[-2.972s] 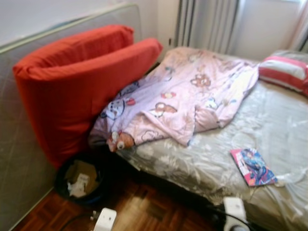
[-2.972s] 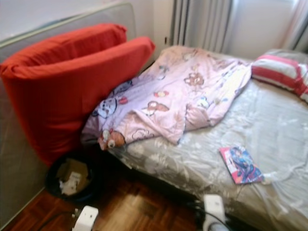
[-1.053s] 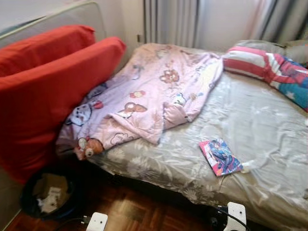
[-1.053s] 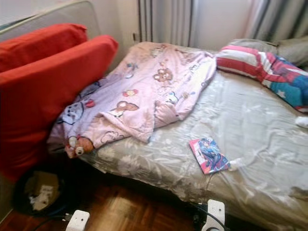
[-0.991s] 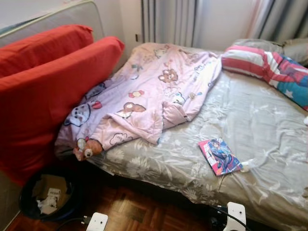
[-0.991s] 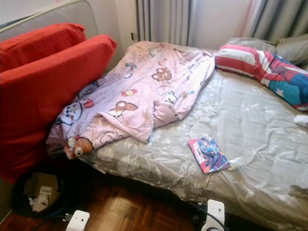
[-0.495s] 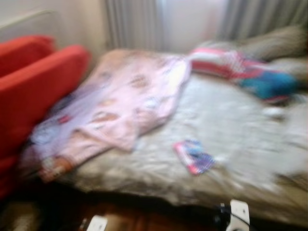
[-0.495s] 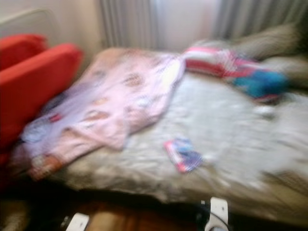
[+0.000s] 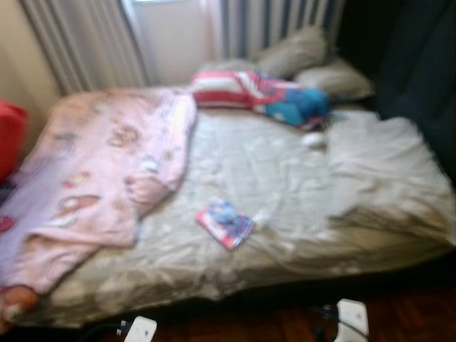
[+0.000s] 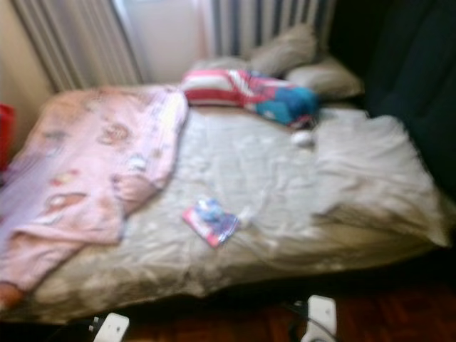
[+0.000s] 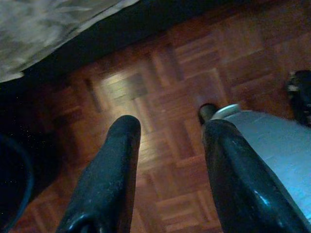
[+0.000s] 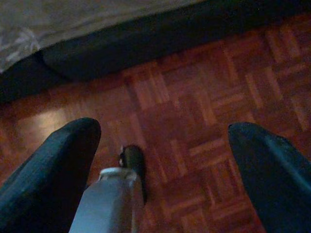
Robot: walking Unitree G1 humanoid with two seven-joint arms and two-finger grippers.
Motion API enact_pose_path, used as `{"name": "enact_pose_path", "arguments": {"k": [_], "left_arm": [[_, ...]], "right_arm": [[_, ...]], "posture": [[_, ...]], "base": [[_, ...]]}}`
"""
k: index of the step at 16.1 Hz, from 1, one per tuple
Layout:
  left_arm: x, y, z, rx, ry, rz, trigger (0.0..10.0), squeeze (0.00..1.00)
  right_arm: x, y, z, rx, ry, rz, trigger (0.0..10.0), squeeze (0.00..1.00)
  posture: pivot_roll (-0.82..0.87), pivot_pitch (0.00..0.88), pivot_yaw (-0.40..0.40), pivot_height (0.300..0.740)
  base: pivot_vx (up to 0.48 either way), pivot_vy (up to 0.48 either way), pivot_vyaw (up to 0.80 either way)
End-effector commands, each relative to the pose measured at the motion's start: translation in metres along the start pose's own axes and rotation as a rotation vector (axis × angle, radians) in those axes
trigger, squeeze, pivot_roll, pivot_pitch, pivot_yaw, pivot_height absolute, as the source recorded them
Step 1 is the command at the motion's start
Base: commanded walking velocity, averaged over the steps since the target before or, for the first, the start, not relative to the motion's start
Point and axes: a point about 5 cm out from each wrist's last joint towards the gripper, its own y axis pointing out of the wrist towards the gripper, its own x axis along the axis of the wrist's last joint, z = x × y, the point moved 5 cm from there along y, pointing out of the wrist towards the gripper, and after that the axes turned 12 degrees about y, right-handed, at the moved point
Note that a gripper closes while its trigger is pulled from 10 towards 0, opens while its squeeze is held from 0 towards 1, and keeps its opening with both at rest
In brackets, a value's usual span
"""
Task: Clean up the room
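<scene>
The view is being swung to the right along the bed (image 9: 299,178) — the red cushion that was filling the left side 3 s ago is now being cut down to a sliver at the frame's left edge (image 9: 11,139), and the pillows (image 9: 313,68) and a dark shape on the far right are being brought in. The picture is being blurred by this turn. A colourful booklet (image 9: 224,223) is being left near the bed's front edge, beside the pink blanket (image 9: 100,171); a small white item (image 9: 313,140) is lying by the striped pillow (image 9: 256,92). Both hands are being held low over the parquet floor (image 11: 184,73) — the left hand (image 11: 170,141) and right hand (image 12: 165,141) spread open, nothing gripped. The bed is probably being surveyed for clutter; the booklet is judged a likely first pick.
</scene>
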Motion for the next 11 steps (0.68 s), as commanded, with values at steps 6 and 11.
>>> {"name": "enact_pose_path", "arguments": {"k": [6,11], "left_arm": [[0.006,0.002,0.0,0.005,-0.017,0.014,10.0,0.0],[-0.003,0.0,0.001,0.001,-0.019,0.026,10.0,0.0]], "right_arm": [[0.003,0.0,0.006,0.007,0.045,-0.018,10.0,0.0],[0.004,0.0,0.006,0.003,0.06,-0.021,10.0,0.0]], "posture": [[-0.04,0.015,0.063,0.74],[-0.04,0.027,0.062,0.74]], "base": [[0.0,0.0,0.0],[0.0,0.0,0.0]]}}
